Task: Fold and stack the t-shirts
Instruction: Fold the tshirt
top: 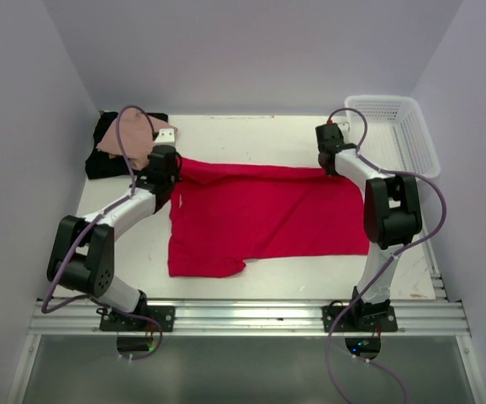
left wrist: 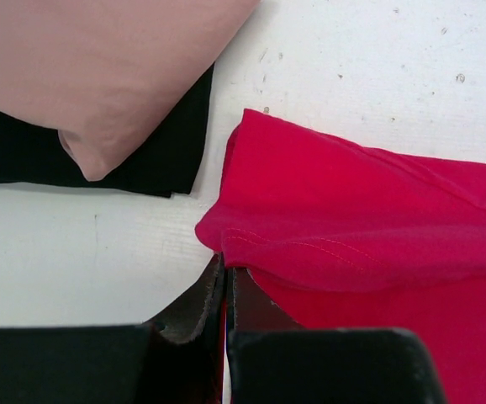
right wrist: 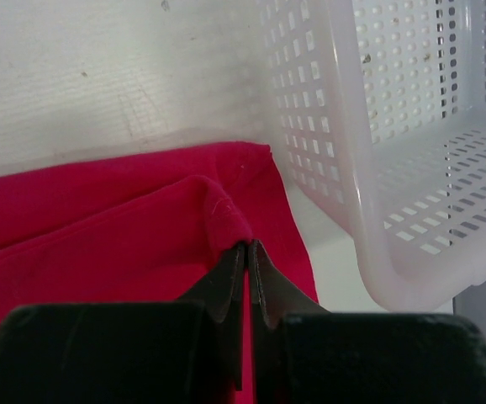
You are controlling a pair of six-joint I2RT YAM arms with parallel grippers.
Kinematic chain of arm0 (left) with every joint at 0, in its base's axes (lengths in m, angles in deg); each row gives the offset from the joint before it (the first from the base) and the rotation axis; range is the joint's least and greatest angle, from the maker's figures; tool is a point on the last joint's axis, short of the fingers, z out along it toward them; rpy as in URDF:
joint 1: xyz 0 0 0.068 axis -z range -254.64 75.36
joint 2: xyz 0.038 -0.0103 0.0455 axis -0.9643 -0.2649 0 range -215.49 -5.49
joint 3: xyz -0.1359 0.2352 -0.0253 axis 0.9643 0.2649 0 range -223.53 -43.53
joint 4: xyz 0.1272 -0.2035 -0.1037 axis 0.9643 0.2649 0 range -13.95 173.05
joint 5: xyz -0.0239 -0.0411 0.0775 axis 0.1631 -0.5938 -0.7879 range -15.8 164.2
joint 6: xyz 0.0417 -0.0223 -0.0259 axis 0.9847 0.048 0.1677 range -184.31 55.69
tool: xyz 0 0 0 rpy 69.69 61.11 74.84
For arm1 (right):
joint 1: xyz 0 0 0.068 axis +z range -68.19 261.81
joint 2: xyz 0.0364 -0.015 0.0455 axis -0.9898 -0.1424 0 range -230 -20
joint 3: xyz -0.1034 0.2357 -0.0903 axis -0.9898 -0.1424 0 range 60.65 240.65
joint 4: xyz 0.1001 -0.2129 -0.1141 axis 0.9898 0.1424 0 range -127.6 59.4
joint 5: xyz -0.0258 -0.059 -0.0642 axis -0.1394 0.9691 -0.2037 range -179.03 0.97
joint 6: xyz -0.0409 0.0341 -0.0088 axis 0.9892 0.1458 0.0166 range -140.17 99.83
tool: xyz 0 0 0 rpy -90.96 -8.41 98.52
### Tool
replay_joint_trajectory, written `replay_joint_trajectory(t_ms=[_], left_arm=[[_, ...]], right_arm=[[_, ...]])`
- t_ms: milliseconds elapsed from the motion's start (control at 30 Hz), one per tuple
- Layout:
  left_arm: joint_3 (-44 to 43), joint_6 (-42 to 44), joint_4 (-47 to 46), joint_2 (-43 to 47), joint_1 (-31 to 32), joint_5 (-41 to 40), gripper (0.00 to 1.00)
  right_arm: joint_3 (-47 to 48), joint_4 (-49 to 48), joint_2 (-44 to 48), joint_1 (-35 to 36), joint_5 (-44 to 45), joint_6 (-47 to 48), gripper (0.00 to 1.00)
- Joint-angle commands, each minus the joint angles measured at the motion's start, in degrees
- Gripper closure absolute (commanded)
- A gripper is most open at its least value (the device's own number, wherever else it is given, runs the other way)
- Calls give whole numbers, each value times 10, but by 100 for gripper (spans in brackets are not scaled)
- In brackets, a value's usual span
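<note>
A bright red t-shirt (top: 264,215) lies spread across the middle of the table, its far edge doubled over. My left gripper (top: 169,175) is shut on its far left corner (left wrist: 226,244), a stitched hem bunched at the tips. At the far right corner (right wrist: 226,223) my right gripper (top: 334,162) is shut on a pinched fold of the same red cloth. A salmon-pink t-shirt (top: 129,139) rests folded on a black t-shirt (top: 108,160) at the far left; both also show as the pink t-shirt (left wrist: 100,67) over the black t-shirt (left wrist: 155,160).
A white lattice basket (top: 394,130) stands at the far right corner, its wall (right wrist: 327,126) close beside my right gripper. White walls enclose the table on three sides. The arm bases sit on a metal rail (top: 243,316) at the near edge.
</note>
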Motion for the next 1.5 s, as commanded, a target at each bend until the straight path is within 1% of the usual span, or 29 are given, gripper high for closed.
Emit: replay_joint_trajectory(t_ms=[0,167,367,400,433,467,500,533,600,633,700,800,833,867,900,933,967,1000,1033,1067,1100,1133,1333,1467], left_arm=[[7,-25,0,34,5,-24,100],[22,-35,17,59,10,-32,100],[43,-56,40,97,30,-39,100],[44,-63,42,98,31,-37,100],[44,-67,62,100,32,-35,71],[42,-71,65,105,33,-33,55],[40,-80,69,106,35,-34,42],[37,-85,76,108,38,-34,25],[30,-92,78,120,41,-36,15],[28,-93,76,125,45,-39,12],[20,-90,64,135,46,-38,8],[-2,-78,53,123,46,-30,7],[-11,-76,53,114,46,-29,8],[-28,-72,33,90,46,-23,9],[-35,-68,24,77,46,-21,13],[-43,-64,19,46,46,-15,17],[-52,-56,16,29,46,-9,23],[-71,-53,10,13,45,-4,47],[-80,-53,11,-22,44,5,60],[-100,-54,12,-38,42,14,74],[-108,-55,11,-53,38,26,96],[-116,-57,10,-83,35,39,100],[-143,-86,0,-168,10,79,100],[-140,-105,-7,-195,4,95,100]], right_arm=[[-2,23,42,-2,6,-11,100],[-6,28,48,-2,9,-11,100],[-14,30,52,0,13,-20,100],[-13,31,54,-1,16,-23,98],[-13,35,55,-1,15,-26,90],[-8,38,55,-1,12,-30,68],[-6,42,56,-1,10,-33,54],[-3,49,56,0,8,-35,42],[1,52,62,-1,3,-39,39],[1,52,64,-1,-1,-39,36],[1,47,75,-1,-16,-40,35],[6,33,82,-1,-63,-38,35],[15,28,80,-1,-72,-37,36],[21,28,77,0,-80,-37,37],[29,26,65,0,-94,-37,39],[47,27,58,1,-105,-34,47],[56,26,49,1,-115,-32,57],[69,34,36,0,-135,-27,72],[97,42,13,0,-139,-26,100],[110,53,-1,1,-143,-26,100],[118,58,-10,0,-158,-25,100],[123,57,-22,1,-163,-25,100],[101,32,-30,2,-210,-33,100],[83,17,-41,4,-245,-39,100]])
